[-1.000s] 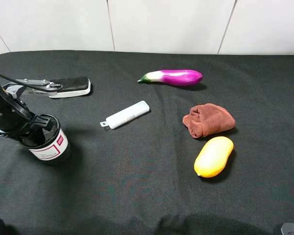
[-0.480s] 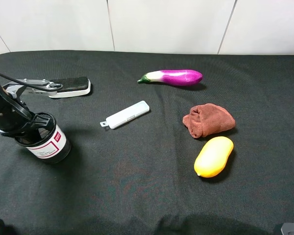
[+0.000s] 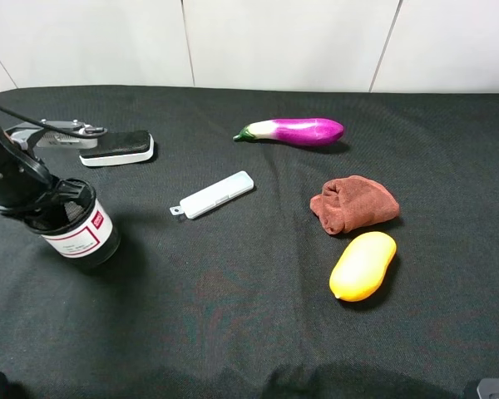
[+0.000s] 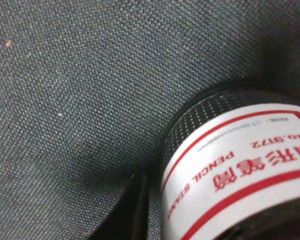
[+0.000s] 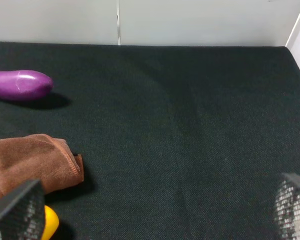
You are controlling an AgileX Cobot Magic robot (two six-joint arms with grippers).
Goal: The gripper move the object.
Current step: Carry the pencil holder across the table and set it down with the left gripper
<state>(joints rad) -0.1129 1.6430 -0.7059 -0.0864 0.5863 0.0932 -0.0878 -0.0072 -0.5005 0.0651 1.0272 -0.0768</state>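
Note:
The object, a black mesh pen cup (image 3: 81,235) with a white, red-bordered label, stands at the left of the black cloth. My left gripper (image 3: 51,204) reaches in from the left edge and is shut on the cup's rim, one jaw inside and one outside. The left wrist view shows the cup's label (image 4: 240,170) up close over the cloth, with a dark finger (image 4: 136,206) beside the wall. My right gripper (image 5: 152,212) hovers open over the right side of the cloth, its mesh-patterned fingertips (image 5: 15,210) far apart and nothing between them.
A black-and-white eraser block (image 3: 116,148) lies behind the cup, a white flat stick (image 3: 214,194) to its right. Further right are a purple eggplant (image 3: 295,130), a brown cloth (image 3: 353,203) and a yellow mango (image 3: 363,265). White wall panels border the far edge.
My left gripper closed on the cup's rim. Cup and gripper shifted slightly toward the far side, and the cup stands about as upright as before.

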